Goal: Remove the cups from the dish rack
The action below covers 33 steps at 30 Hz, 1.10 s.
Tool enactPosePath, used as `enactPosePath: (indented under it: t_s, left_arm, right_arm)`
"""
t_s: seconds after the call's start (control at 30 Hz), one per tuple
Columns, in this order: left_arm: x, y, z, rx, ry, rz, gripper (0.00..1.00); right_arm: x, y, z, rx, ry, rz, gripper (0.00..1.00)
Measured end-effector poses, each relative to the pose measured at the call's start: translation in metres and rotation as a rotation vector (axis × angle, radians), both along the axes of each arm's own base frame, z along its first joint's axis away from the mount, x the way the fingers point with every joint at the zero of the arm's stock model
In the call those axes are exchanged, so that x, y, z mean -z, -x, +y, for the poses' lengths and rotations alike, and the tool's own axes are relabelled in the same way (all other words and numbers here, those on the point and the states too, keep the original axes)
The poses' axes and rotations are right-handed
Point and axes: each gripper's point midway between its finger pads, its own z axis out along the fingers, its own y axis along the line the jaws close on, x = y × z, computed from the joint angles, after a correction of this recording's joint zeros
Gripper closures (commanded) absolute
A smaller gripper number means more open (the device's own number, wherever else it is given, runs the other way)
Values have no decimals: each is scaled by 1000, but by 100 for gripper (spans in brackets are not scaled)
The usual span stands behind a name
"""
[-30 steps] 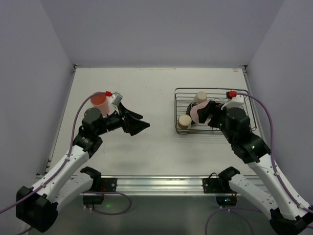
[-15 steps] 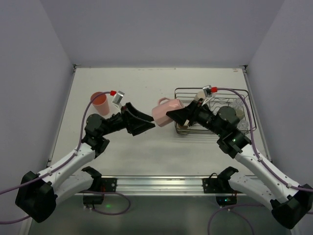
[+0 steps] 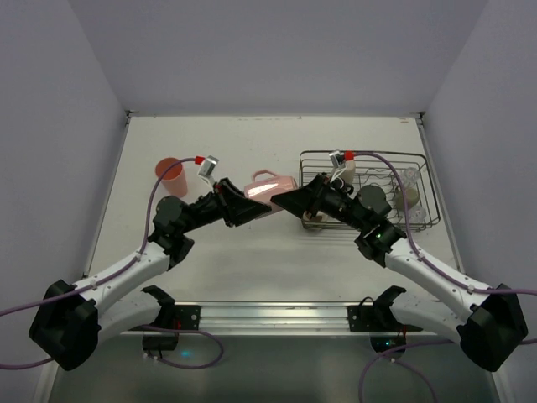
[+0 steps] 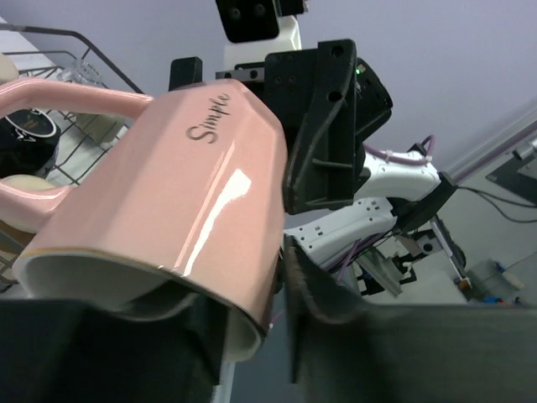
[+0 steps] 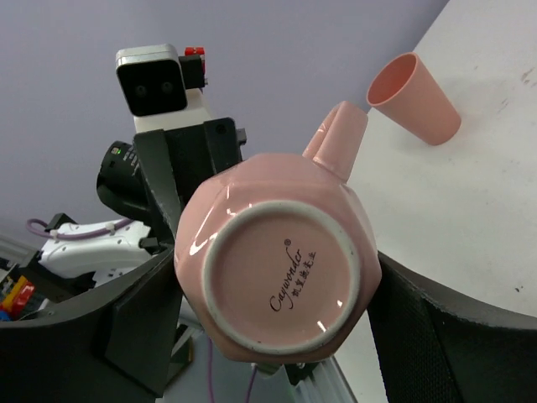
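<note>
So the pink mug (image 3: 270, 186) is out of the dish rack (image 3: 369, 154) now. A second ago the right gripper (image 3: 289, 200) was holding it high above the rack. Half a second ago it was swinging the mug out to the left. Now both arms meet over the middle of the desk (image 3: 252, 138), just left of the rack, with the mug in the air between them. Looks like a handover to me.

Right claw is clamped on the mug's base end, a finger pressed on each side, which is clear in its own wrist view. The left gripper (image 3: 257, 202) has moved in onto the open end. Its fingers (image 4: 323, 294) straddle the rim, but I honestly can't tell if they've closed on it or are just sitting around it. I'd say the right shouldn't let go until the left has a firm hold, or the mug drops on the desk.

Count as far as I can see:
- 1 pink mug, mid-air
- 1 salmon cup (image 3: 169, 174), already out, standing toward the desk's left edge
- 1 beige cup (image 3: 314, 217) at the rack's near-left corner
- a second beige cup (image 3: 349, 170) farther back in the rack
- 1 clear cup (image 3: 410, 179) toward the rack's right side

The right arm hides part of the rack, so there could be more in there.
</note>
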Motion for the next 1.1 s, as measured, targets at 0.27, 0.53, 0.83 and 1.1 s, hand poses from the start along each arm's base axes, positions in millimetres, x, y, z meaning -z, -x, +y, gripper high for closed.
enactPosePath:
  t_s: [0.27,0.53,0.83,1.1]
  left_arm:
    - [-2,-4,1,-40,1,-40,100]
    - [19,-64,15,-333,-403,3,100]
    - [104,-138,70,-583,-1087,114,100]
    - [169,-183,86,-515,-1429,201,100]
  right_arm:
    - [1,0,3,-10,-52,35,1]
    - [15,-17,-30,211,71,24,1]
    - [65,-37,-71,429,348,60,1]
    - [74,-30,-87,454,423,33,1]
